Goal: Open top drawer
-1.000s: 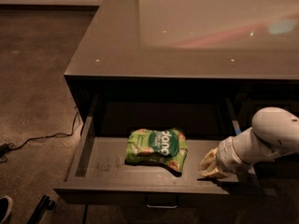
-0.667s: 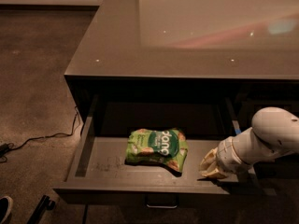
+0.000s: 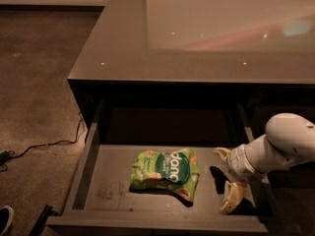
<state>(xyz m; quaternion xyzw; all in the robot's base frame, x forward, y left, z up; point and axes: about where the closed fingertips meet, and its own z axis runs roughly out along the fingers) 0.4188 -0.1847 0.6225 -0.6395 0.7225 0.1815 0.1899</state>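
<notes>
Slightly farther out than a second ago, the top drawer (image 3: 82,178) has slid toward the camera, so its front panel now sits at the very bottom edge of the view and the handle is out of view. The green snack bag (image 3: 167,173) has ridden forward with it and keeps its place on the drawer's floor. The arm has hardly shifted.

The drawer stands wide open below the front edge of the dark cabinet (image 3: 123,53), whose glossy top fills the upper part of the view. Its smooth grey floor is in plain sight, with both side walls running back into the dark opening.

The snack bag lies flat and a little crumpled near the middle of the drawer floor, apart from the walls.

The gripper (image 3: 221,181) is inside the right part of the drawer, just to the right of the bag and not touching it. Its two pale yellow fingers (image 3: 232,196) are spread wide with nothing between them. I cannot tell whether the lower one touches the drawer floor. The white arm (image 3: 288,141) reaches in from the right edge of the view, over the drawer's right wall.

On the brown floor (image 3: 34,82) to the left, a thin black cable (image 3: 47,145) trails toward the cabinet, and the tip of a shoe (image 3: 5,221) shows in the bottom left corner.
</notes>
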